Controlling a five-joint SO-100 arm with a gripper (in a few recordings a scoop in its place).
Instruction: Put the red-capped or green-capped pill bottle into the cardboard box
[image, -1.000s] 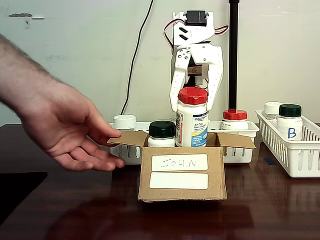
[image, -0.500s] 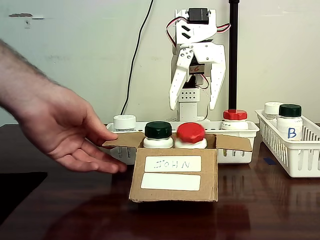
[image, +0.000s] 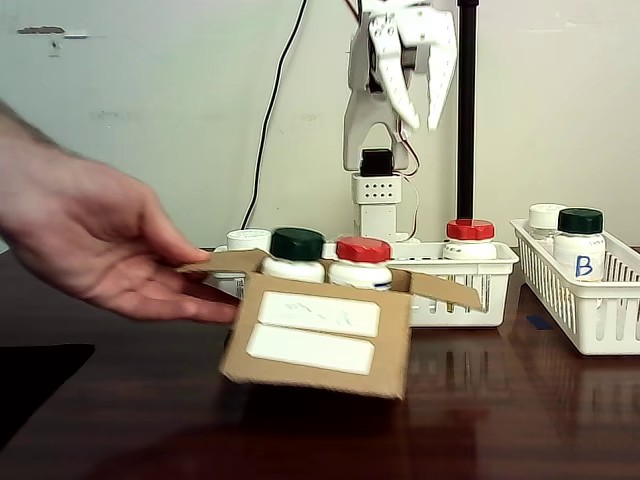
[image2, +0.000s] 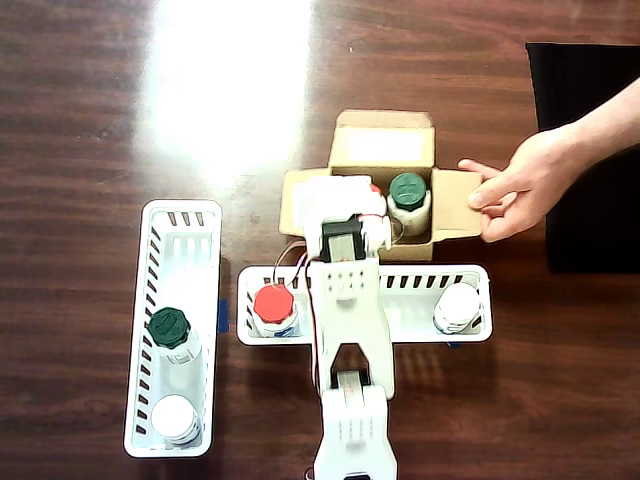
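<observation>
Pill bottle (image: 362, 261) sits inside cardboard box (image: 318, 340), at 7 o'clock well below the claw (image: 414, 108). Claw nearly shut, holding nothing. A hand (image: 95, 240) grips the box flap.

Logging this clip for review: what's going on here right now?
The red-capped pill bottle sits inside the cardboard box beside a green-capped bottle. The gripper hangs nearly shut and empty above it. A person's hand holds the box's side flap, and the box sits tilted in the fixed view.

The pill bottle (image: 363, 260) stands in the cardboard box (image: 318, 342), seemingly tilted.
</observation>
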